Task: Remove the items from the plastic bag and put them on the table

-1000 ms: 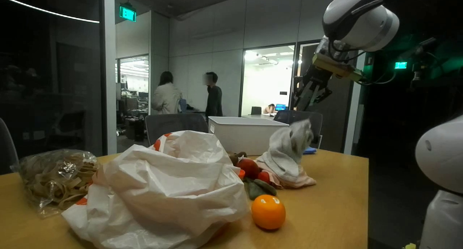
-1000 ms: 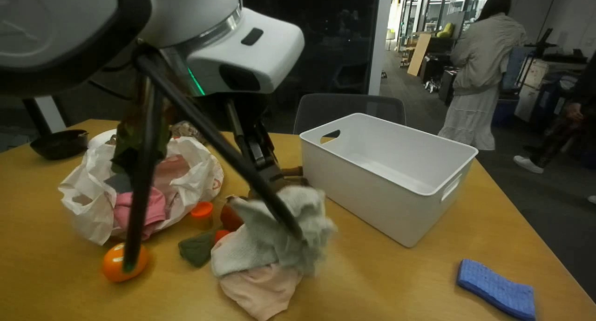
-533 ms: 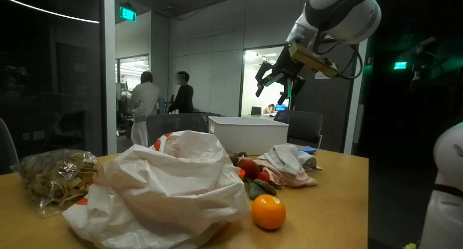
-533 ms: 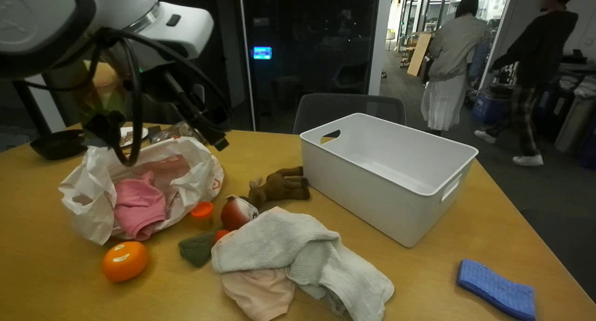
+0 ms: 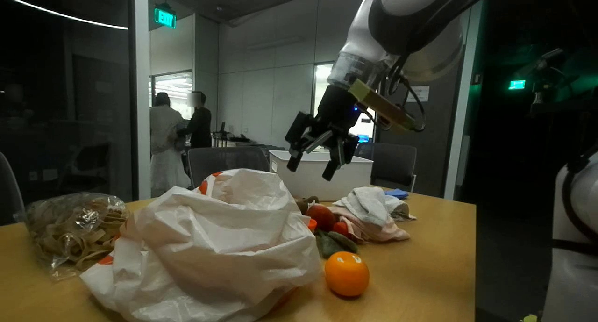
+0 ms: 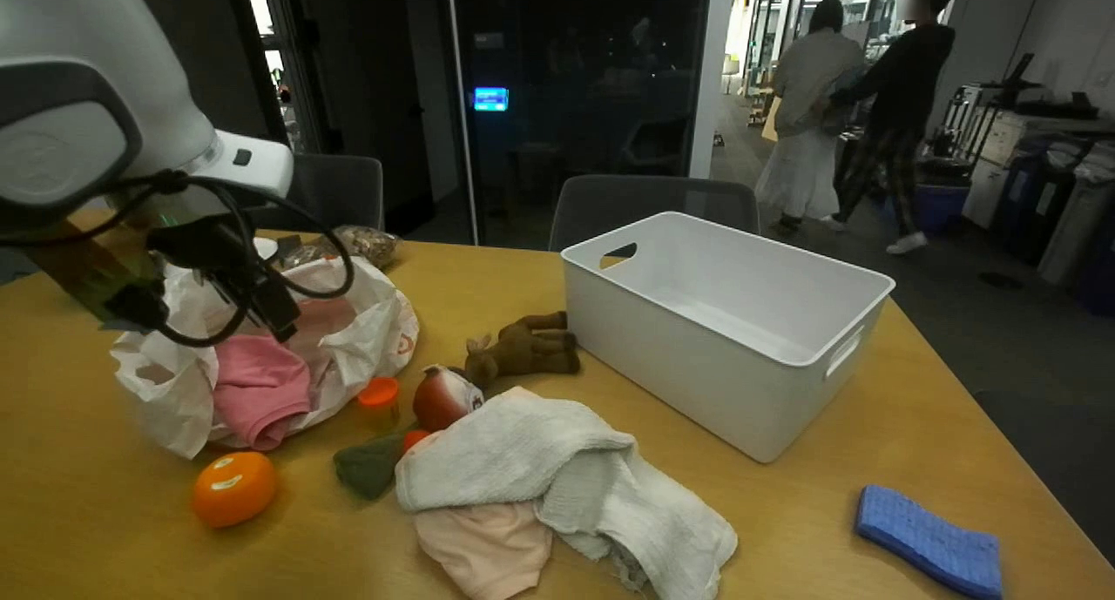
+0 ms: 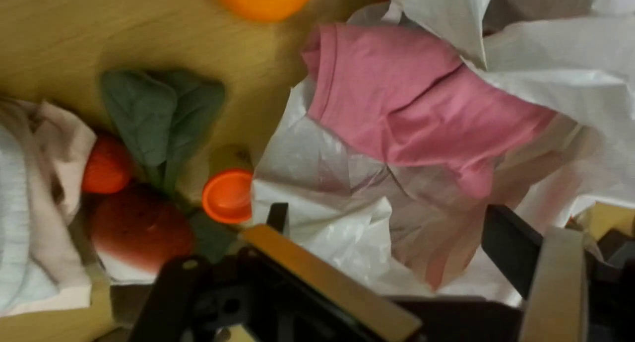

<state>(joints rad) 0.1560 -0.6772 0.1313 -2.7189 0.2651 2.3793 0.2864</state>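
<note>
The white plastic bag lies on the table, its mouth open in an exterior view. A pink cloth lies partly inside it, spilling over the rim. Over the bag hangs my gripper, jaws wide apart with nothing between them; in an exterior view, too, the gripper is in the air, above the bag's height. Beside the bag are items: a red onion-like piece, a small red piece, dark green leaves and an orange fruit. The bag's deeper inside is hidden.
A whitish towel covers part of a peach cloth. A brown plush animal and an orange-capped container lie nearby. Behind stands a white bin; a blue sponge and clear pasta bag are farther out.
My gripper has let go of the whitish towel, which now lies spread on the table over the peach cloth. The open gripper has since moved across to the bag.
</note>
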